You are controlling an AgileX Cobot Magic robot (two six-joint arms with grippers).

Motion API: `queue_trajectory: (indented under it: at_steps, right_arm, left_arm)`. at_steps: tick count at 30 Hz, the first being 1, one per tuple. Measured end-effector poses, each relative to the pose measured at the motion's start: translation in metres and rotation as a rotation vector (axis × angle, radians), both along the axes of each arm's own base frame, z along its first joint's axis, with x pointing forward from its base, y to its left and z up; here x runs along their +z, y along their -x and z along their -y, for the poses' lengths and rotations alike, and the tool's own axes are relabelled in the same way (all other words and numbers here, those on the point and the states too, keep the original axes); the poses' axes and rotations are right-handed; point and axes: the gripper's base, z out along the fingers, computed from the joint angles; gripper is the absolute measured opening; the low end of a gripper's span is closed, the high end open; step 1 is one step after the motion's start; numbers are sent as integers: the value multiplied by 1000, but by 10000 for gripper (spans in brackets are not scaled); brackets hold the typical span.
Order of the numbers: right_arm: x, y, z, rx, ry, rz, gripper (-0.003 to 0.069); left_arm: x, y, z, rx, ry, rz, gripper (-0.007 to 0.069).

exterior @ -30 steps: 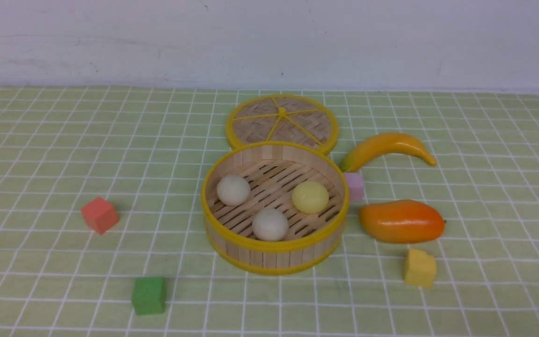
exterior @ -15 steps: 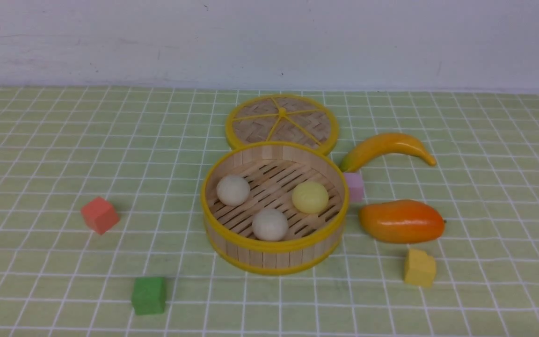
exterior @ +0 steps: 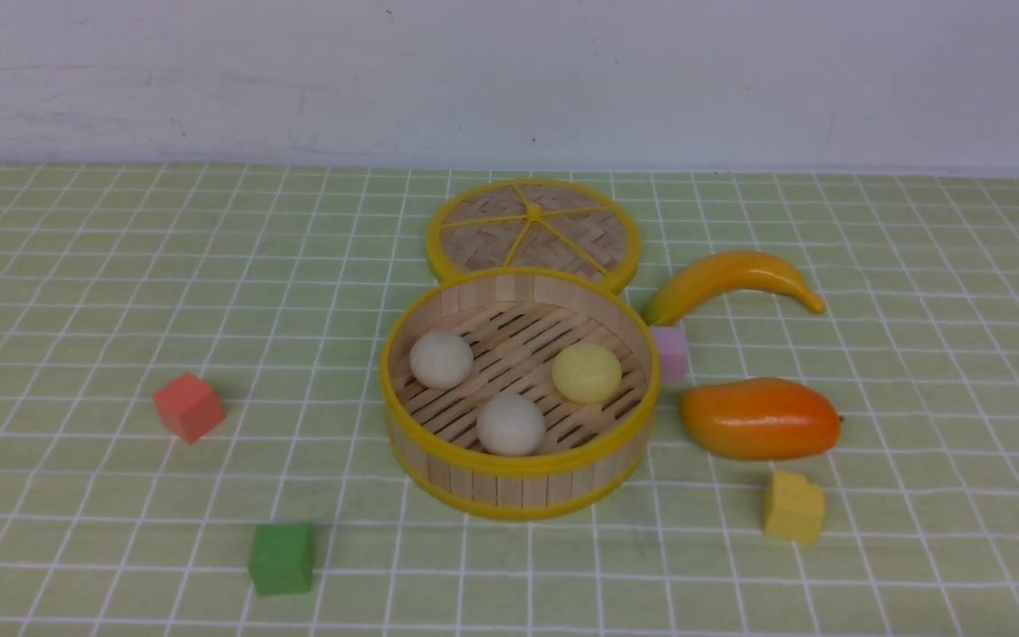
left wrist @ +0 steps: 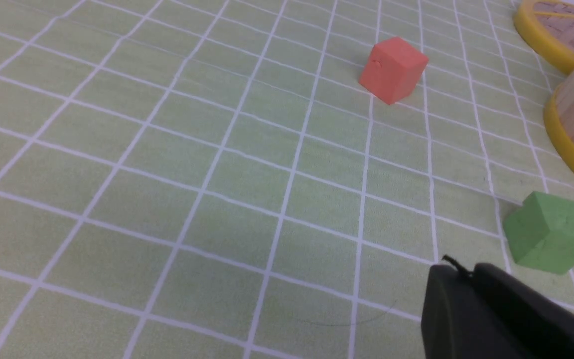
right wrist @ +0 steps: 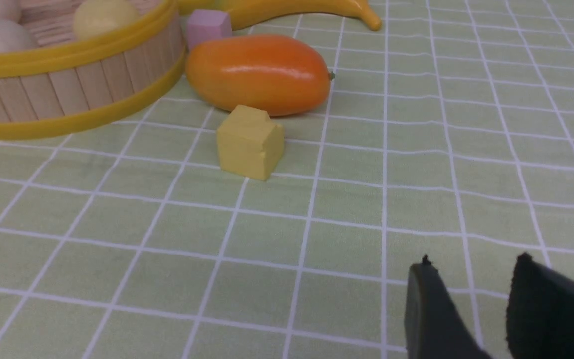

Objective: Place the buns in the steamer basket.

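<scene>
Seeing all buns (exterior: 510, 425) inside steamer basket (exterior: 518, 464), center of front frame; looks done | reading right gripper (right wrist: 474, 259) as apart, holding nothing; left gripper (left wrist: 456, 264) is together | risking rolled buns if rim gets clipped by needless re-entry; should avoid regrasping

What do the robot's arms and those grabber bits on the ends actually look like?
Only the tips show, in the two wrist pictures. The left gripper and right gripper each have dark grey to black jaws, long and slim, with a small pointed nub at the tip. They are blurred; I see no markings or cables. The arms themselves are out of view.
</scene>
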Motion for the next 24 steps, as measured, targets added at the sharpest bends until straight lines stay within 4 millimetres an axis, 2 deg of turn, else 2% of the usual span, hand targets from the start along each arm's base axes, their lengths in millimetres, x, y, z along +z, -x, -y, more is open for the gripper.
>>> queue_trajectory:
  at_steps: [13,24]
  right_arm:
    - [0,0,0,0,0,0,239]
    - [0,0,0,0,0,1,239]
  left_arm:
    - [0,0,0,-2,0,0,52]
    - [0,0,4,-81,0,0,60]
